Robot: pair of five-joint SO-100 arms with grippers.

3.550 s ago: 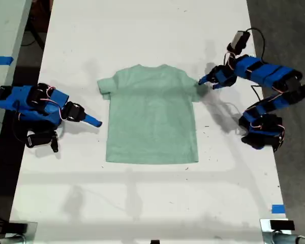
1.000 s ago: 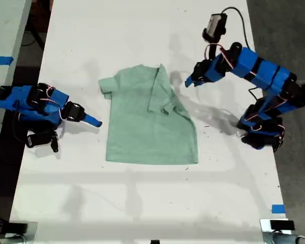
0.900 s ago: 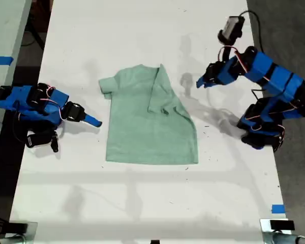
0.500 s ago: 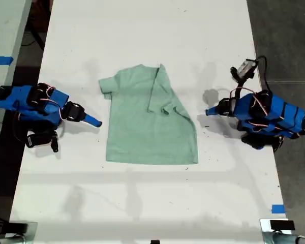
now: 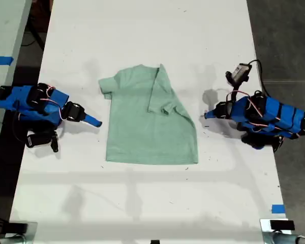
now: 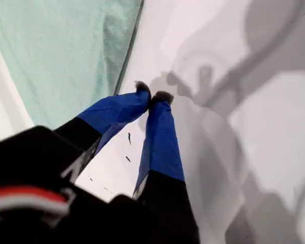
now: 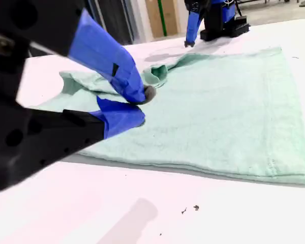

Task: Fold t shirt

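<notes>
The pale mint t shirt (image 5: 142, 127) lies flat mid-table in the exterior view. Its sleeve (image 5: 161, 96) on the exterior view's right is folded over onto the body. My first gripper (image 5: 207, 115) rests low on the table just off the shirt's edge on the exterior view's right, shut and empty. In its wrist view the fingertips (image 6: 152, 95) touch beside the shirt's edge (image 6: 66, 51). My second gripper (image 5: 97, 122) sits off the shirt's side on the exterior view's left, shut (image 7: 142, 107) and holding nothing, facing across the shirt (image 7: 218, 101).
The white table (image 5: 152, 203) ends in dark floor at the exterior view's right. A blue tape mark (image 5: 277, 208) sits near that front corner. Another table with blue tape (image 5: 1, 60) stands at the exterior view's left.
My first gripper carried the sleeve over onto the shirt's body, let go, then drew back and dropped low toward the exterior view's right. The second arm stayed still.
</notes>
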